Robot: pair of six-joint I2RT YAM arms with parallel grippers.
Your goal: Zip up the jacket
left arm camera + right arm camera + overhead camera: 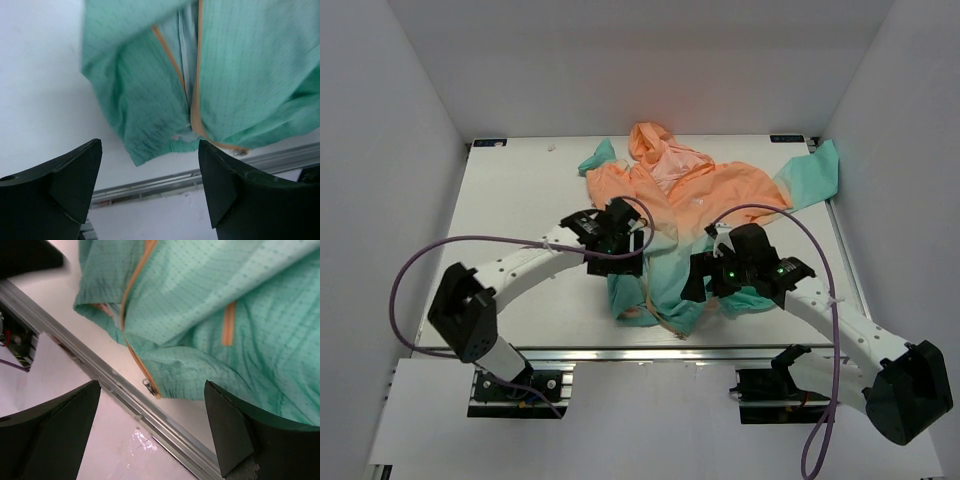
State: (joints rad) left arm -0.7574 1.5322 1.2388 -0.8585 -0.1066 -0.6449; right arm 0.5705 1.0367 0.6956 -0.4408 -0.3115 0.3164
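Jacket: one jacket, lying crumpled on the table, at its middle.
Long axis: runs far to near; the peach hood points to the far edge, the teal hem to the near edge, close to the rail.
Sleeves: two, teal ends spread to the far left and far right.
Zipper: one orange zipper running up from the hem; its two sides stand apart higher up.
Arms: two, one on either side of the hem.
Left hand: fingers spread wide, nothing between them, above the hem.
Right hand: fingers spread wide, gripping nothing, above the hem corner and rail.
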